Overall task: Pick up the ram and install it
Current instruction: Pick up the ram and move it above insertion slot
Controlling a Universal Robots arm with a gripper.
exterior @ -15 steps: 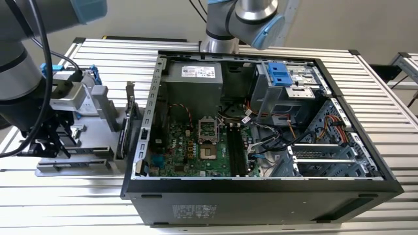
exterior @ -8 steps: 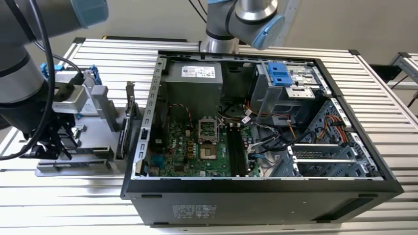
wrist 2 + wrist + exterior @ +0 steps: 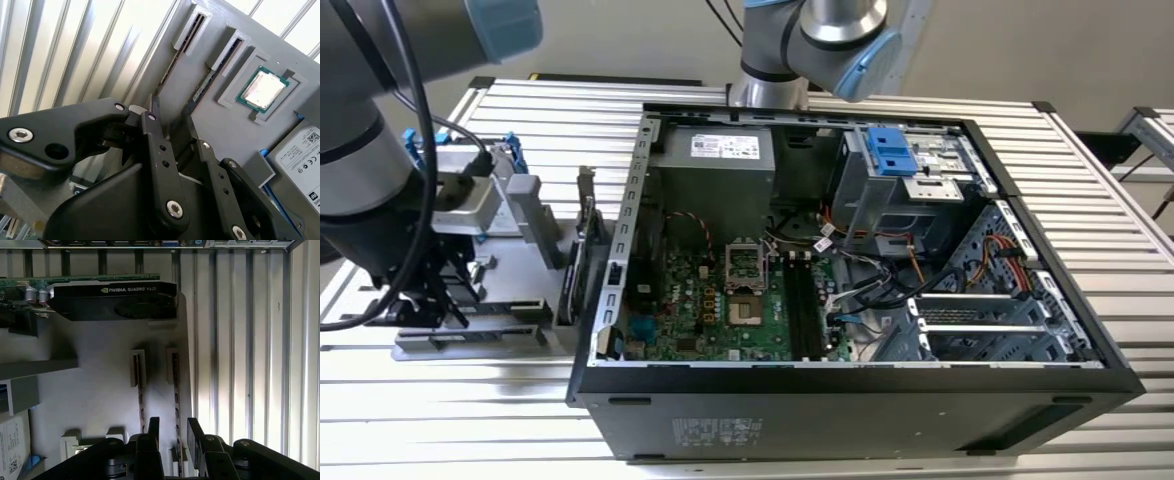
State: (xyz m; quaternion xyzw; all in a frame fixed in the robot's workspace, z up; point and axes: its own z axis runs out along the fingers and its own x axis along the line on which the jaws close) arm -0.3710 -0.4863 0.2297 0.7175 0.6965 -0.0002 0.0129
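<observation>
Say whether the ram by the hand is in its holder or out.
In: the ram stands on edge in the gray holder's slot, between the open hand's fingers.

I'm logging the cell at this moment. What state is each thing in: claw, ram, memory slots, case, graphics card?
claw: open, fingers either side of the ram.
ram: on edge in its gray holder slot, not lifted.
motherboard slots: appear empty.
computer case: on its side, panel off.
graphics card: standing in the holder.
</observation>
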